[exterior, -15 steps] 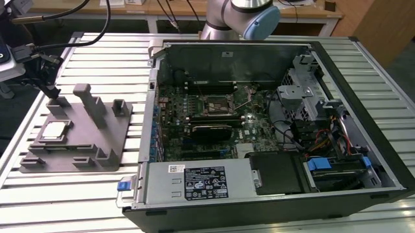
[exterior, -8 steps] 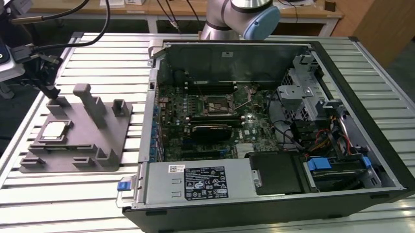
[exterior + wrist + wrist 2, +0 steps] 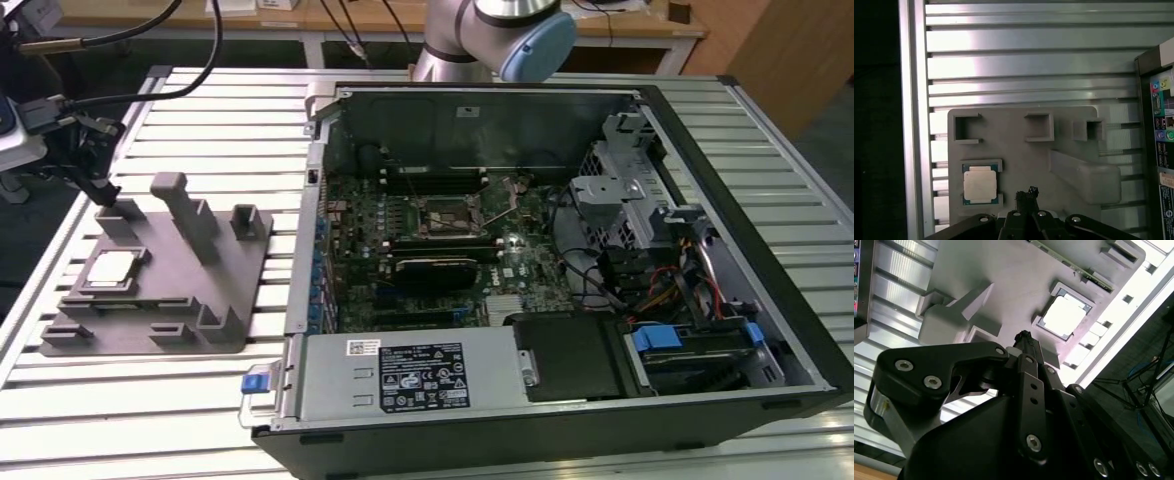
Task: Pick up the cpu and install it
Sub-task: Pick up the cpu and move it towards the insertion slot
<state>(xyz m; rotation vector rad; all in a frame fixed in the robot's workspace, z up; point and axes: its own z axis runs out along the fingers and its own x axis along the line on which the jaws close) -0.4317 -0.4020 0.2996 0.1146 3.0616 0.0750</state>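
Gripper, its fingertips pressed together (holding nothing), hovers over the grey fixture near the seated cpu.

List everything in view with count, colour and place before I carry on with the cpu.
cpu: one, pale silver top, lying in its pocket on the grey fixture.
grey fixture: one, grey with upright posts, on the table at the exterior view's left.
computer case: one, black, open, at the exterior view's right.
motherboard socket: one, black with metal frame, inside the case.
power supply: one, silver, inside the case, nearest the exterior camera.
table: one, silver, slatted, under everything.
arm: one, grey with a blue cap, behind the case.
gripper: one, black, shut and empty, above the fixture beside the cpu.
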